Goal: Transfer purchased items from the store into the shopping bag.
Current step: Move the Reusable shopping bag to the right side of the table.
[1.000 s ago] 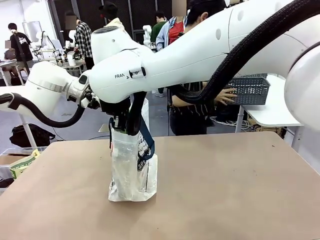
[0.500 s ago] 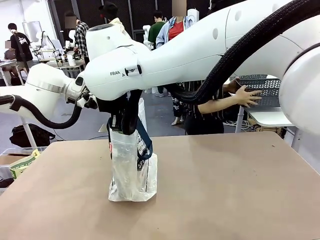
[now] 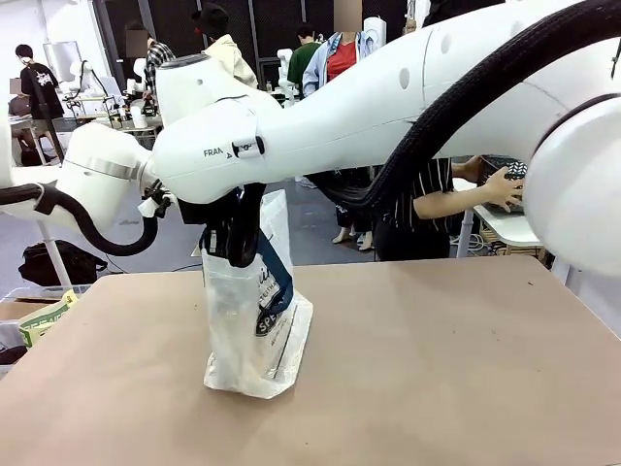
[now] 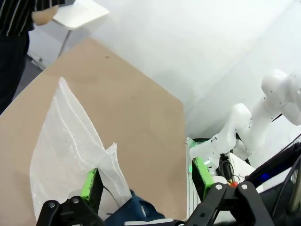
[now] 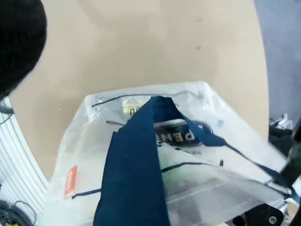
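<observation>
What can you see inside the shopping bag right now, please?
Through the translucent wall of the shopping bag, the right wrist view shows a small yellowish label and dark printed lettering. Whether any items lie at the bottom cannot be told; the navy strap handle and folds of plastic cover it.

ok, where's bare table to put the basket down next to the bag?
The table is bare brown top from the shopping bag across to its right edge, and along the near edge in front of the bag. The strip left of the bag is bare too, but narrower. It is crowded above the bag's mouth, where both arms meet.
</observation>
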Robot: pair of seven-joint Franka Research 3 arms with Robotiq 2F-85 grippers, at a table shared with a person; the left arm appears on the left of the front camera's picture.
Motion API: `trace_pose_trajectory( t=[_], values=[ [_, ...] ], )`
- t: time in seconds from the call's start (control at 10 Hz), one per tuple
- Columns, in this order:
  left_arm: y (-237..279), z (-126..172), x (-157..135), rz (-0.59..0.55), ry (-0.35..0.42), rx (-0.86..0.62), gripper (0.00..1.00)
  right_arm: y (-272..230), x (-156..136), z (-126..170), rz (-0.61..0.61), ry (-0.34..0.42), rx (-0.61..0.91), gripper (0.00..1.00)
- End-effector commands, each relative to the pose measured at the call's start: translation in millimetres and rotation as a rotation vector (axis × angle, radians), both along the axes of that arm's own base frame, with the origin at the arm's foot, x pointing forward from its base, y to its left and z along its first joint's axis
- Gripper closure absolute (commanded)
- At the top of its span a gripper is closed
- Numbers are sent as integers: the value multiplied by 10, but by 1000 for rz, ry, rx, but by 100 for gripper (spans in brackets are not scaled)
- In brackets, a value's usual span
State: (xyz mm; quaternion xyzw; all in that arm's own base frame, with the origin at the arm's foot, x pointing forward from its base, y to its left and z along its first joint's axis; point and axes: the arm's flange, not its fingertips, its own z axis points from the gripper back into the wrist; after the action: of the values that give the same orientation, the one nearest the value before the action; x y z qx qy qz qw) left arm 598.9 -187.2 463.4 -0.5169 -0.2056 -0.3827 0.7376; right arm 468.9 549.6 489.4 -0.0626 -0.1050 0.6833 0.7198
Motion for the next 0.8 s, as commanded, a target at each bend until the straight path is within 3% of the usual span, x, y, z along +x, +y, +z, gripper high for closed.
trace_pose_trajectory(
  t=[0.0,0.5,0.7],
  values=[
    [-83,97,61,8,13,9,0,153,23,-18,48,-25,-1,100],
    [-234,80,128,-31,53,122,0,161,-5,-25,53,-23,4,100],
    [-281,65,171,-14,82,183,9,159,-11,-19,59,-30,8,100]
  ],
)
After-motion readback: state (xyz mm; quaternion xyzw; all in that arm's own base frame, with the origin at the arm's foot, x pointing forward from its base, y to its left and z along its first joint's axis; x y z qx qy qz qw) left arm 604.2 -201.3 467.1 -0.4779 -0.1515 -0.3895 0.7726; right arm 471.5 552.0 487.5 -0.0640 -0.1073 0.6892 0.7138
